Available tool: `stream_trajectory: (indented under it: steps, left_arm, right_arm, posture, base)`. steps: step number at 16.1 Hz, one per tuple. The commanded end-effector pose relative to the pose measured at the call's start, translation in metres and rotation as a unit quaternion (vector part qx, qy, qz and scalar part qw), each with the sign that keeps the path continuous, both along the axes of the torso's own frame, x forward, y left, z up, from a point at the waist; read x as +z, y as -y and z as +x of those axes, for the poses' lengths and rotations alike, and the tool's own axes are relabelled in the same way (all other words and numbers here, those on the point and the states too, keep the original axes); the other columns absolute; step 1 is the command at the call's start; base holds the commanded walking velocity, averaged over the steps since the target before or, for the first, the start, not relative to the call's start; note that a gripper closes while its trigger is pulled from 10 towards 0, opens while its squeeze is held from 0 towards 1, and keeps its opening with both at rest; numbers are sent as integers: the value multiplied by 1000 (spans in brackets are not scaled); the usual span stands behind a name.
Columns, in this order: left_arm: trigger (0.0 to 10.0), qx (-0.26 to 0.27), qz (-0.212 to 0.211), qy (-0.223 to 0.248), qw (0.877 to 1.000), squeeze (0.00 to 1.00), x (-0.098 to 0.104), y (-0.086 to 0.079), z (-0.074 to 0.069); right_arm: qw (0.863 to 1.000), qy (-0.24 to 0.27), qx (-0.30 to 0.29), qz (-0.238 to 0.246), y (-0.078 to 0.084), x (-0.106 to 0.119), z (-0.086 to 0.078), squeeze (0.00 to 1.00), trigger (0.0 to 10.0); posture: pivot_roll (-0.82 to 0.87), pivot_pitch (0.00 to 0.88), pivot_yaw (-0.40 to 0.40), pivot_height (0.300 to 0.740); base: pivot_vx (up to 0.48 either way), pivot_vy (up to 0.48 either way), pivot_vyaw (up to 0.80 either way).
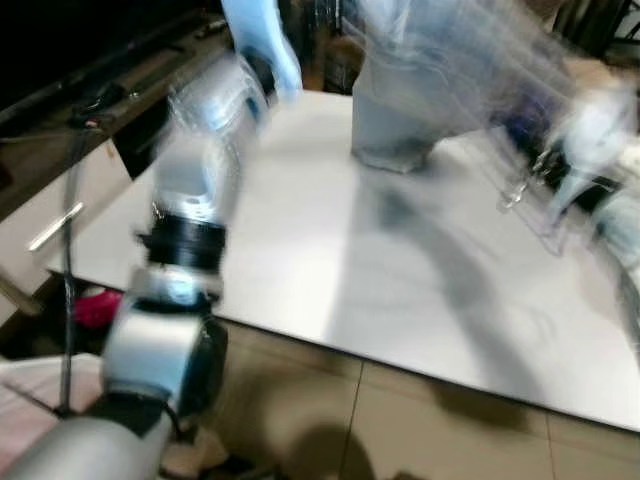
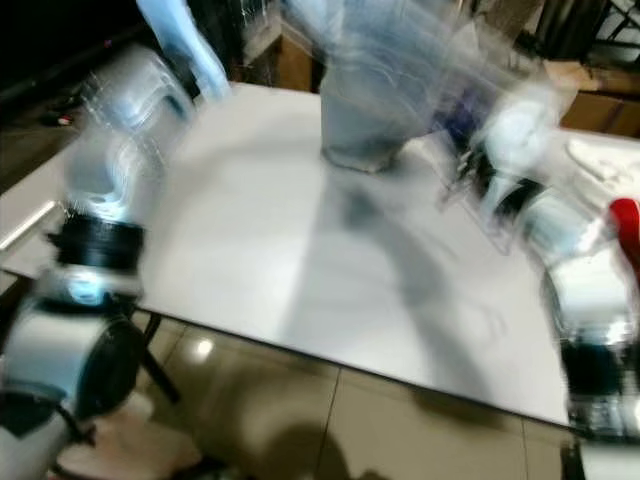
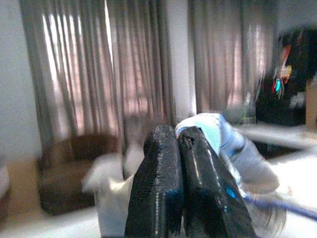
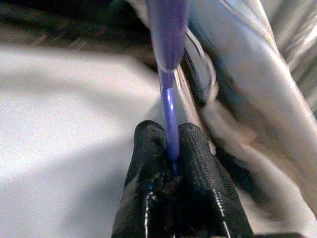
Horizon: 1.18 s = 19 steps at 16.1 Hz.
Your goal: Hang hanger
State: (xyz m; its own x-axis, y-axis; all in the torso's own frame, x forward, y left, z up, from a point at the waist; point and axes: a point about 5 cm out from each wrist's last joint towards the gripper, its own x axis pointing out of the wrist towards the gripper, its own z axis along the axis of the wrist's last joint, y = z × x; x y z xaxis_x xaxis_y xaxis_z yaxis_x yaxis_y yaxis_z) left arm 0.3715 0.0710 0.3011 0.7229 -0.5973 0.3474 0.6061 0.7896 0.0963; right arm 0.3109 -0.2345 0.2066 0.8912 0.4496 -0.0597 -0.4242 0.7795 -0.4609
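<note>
Right gripper (image 4: 171,148) pinching purple hanger (image 4: 168,99); left gripper (image 3: 176,144) pressed together on pale garment (image 3: 218,139) (blurred). Possible slip over tabletop (image 1: 300,250).

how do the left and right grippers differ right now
The right gripper is clamped on a thin purple hanger, its bar running between the jaws; the left gripper has its jaws pressed together with nothing seen between them. The right gripper sits over the white table beside pale cloth, while the left gripper is raised toward curtains. Both are shut.
</note>
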Motion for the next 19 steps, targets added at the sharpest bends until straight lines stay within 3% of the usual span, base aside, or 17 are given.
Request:
stream_trajectory:
  steps: [1, 3, 5, 6, 8, 11, 12, 14, 15, 17, 18, 19]
  left_arm:
    - [10000, 8, 34, -15, 999, 0, -16, 6, 0]
    - [10000, 57, 124, -77, 988, 0, -83, 1, -1]
    - [10000, 123, 178, -129, 968, 0, -119, -18, 6]
    - [10000, 142, 188, -137, 962, 0, -124, -24, 8]
    - [10000, 178, 250, -173, 936, 0, -143, -52, 14]
    - [10000, 217, 302, -208, 905, 0, -168, -82, 13]
    - [10000, 225, 295, -205, 906, 0, -165, -85, 16]
    - [10000, 223, 257, -177, 924, 0, -143, -84, 23]
    - [10000, 214, 224, -158, 937, 0, -126, -80, 28]
    - [10000, 216, 239, -150, 935, 0, -120, -79, 32]
    - [10000, 212, 248, -169, 930, 0, -130, -80, 31]
    - [10000, 206, 246, -190, 928, 75, -139, -81, 29]
  right_arm:
    - [998, 5, 64, -8, -16, 7, -12, 0, 10000]
    - [982, -86, 167, -21, -38, -21, -60, 0, 10000]
    - [972, -119, 204, -17, -45, -25, -83, 0, 10000]
    - [969, -128, 211, -16, -46, -24, -88, 0, 10000]
    - [949, -181, 255, -29, -47, -22, -114, 0, 10000]
    - [936, -227, 262, -63, -37, -22, -127, 0, 10000]
    - [938, -234, 243, -80, -32, -24, -125, 0, 10000]
    - [953, -227, 171, -106, -20, -29, -111, 0, 10000]
    - [956, -226, 158, -98, -18, -28, -107, 0, 10000]
    - [947, -229, 213, -74, -28, -20, -117, 0, 10000]
    - [944, -231, 227, -67, -27, -16, -121, 0, 10000]
    - [943, -230, 231, -60, -25, -11, -123, 0, 10000]
  posture:
    - [28, 0, 32, 740]
    - [22, 0, 39, 740]
    - [6, 2, 51, 740]
    - [6, 2, 51, 740]
    - [11, 2, 51, 740]
    - [10, 2, 48, 740]
    - [4, 4, 51, 740]
    - [4, 5, 50, 740]
    - [12, 4, 45, 740]
    - [15, 3, 43, 740]
    - [15, 3, 43, 740]
    - [11, 0, 51, 740]
  base:
    - [0, 0, 0]
    - [0, 0, 0]
    - [0, 0, 0]
    - [0, 0, 0]
    - [0, 0, 0]
    - [0, 0, 0]
    - [0, 0, 0]
    - [0, 0, 0]
    - [0, 0, 0]
    - [0, 0, 0]
    - [0, 0, 0]
    - [0, 0, 0]
